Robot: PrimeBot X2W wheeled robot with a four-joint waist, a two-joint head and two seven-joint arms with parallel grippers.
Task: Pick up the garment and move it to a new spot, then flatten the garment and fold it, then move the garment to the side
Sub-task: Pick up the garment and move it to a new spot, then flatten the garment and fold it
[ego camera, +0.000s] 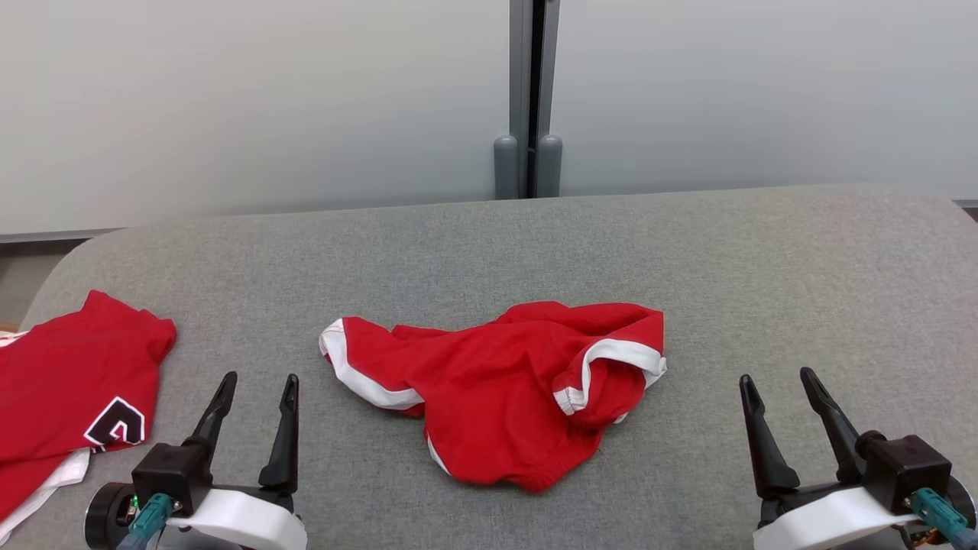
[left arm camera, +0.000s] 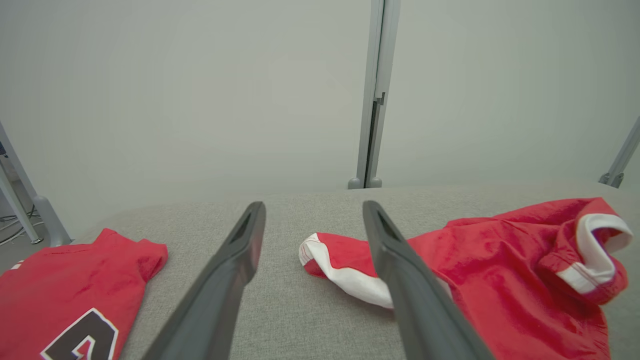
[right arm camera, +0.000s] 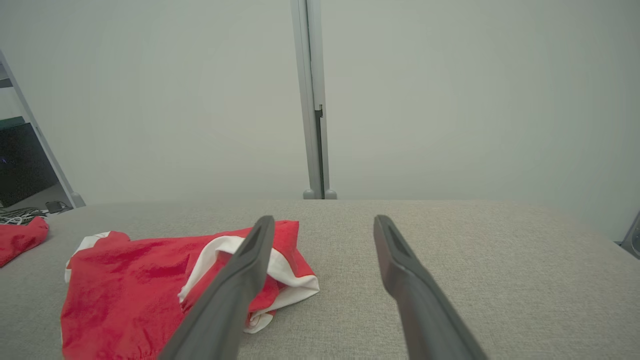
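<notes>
Garment (ego camera: 504, 389) crumpled between left gripper (ego camera: 260, 376) and right gripper (ego camera: 775, 374), fingers apart; head view catches numbered jersey (ego camera: 69, 374)

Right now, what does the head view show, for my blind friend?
A crumpled red garment with white trim lies on the table, between the left end effector and right end effector, both open. A red shirt lies left.

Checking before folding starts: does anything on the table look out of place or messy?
The red garment lies crumpled on the table, its white-trimmed openings twisted and bunched. A second red jersey sits at the left side. Nothing looks damaged.
</notes>
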